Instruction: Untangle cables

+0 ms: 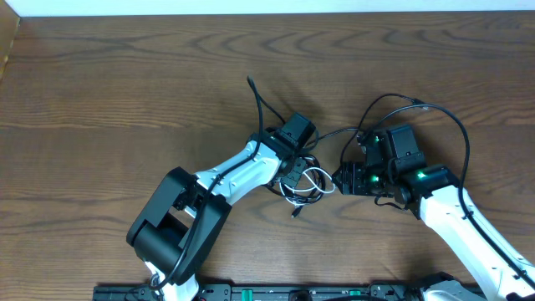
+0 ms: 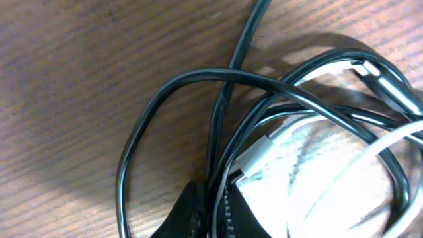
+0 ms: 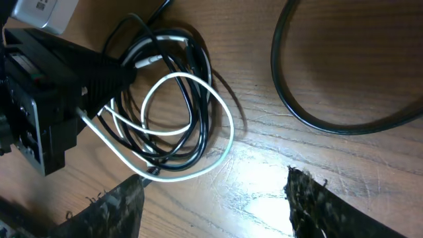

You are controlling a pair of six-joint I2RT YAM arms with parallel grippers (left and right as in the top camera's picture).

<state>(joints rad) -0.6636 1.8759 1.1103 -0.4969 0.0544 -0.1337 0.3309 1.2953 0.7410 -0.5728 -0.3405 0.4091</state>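
Wood-grain table (image 1: 100,84), both arms meeting near its front middle. Left gripper (image 2: 210,210) is clenched tight on a strand of the black cable (image 2: 198,76), which runs straight down between its fingertips, low over the tabletop. Around that pinch the black cable coils in several loops, and one loose tail trails off toward the far side of the table. White cable (image 3: 228,139) is threaded through those same loops, crossing over and under them, its plug end lying inside the coil. The whole bundle lies flat on the table between the two grippers. Right gripper (image 3: 215,211) sits just beside the bundle, fingers (image 3: 310,198) spread wide, nothing between them. A thick arm wire (image 3: 291,106) arcs past behind it.
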